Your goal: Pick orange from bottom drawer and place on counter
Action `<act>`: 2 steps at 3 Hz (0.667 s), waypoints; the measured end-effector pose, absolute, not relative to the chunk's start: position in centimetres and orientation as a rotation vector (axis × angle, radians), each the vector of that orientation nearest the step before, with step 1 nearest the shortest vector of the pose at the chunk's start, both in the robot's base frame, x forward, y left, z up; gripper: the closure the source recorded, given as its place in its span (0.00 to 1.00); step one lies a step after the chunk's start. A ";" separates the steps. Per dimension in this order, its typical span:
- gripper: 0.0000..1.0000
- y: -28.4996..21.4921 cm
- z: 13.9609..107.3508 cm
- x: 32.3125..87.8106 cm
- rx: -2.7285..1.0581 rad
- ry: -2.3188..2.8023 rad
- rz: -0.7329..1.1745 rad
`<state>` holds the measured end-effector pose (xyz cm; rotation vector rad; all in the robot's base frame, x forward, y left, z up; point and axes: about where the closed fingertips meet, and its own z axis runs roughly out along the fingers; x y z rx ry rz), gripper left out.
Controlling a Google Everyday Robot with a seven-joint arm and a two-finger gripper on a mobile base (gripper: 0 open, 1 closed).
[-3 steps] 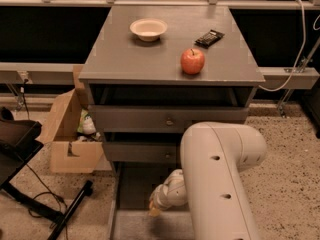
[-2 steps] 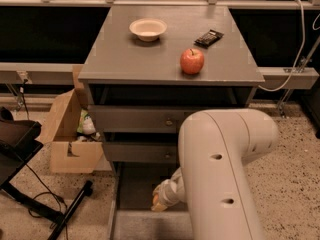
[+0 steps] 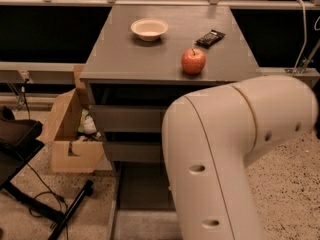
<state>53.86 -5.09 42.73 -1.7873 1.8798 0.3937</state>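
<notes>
The bottom drawer [image 3: 140, 186] is pulled out at the foot of the cabinet; part of its grey floor and its front wall show. The orange is hidden. The counter [image 3: 125, 59] is the cabinet's flat grey top. My arm's thick cream link [image 3: 225, 159] fills the lower right and covers the right part of the drawer. My gripper is not in view; it is hidden behind this link, somewhere low over the drawer.
On the counter stand a red apple [image 3: 193, 61], a cream bowl [image 3: 149, 28] and a small black packet [image 3: 210, 37]. An open cardboard box [image 3: 70, 139] sits on the floor left of the cabinet. A black stand and cables [image 3: 30, 184] lie at the lower left.
The arm's cream link has risen and grown in view, now covering the gripper and the orange-coloured thing that showed at it low over the drawer before.
</notes>
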 end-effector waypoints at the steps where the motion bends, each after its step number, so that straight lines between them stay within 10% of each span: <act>1: 1.00 -11.8 49.8 58.5 -1.656 1.881 0.360; 2: 1.00 -11.7 51.9 59.4 -1.592 1.886 0.427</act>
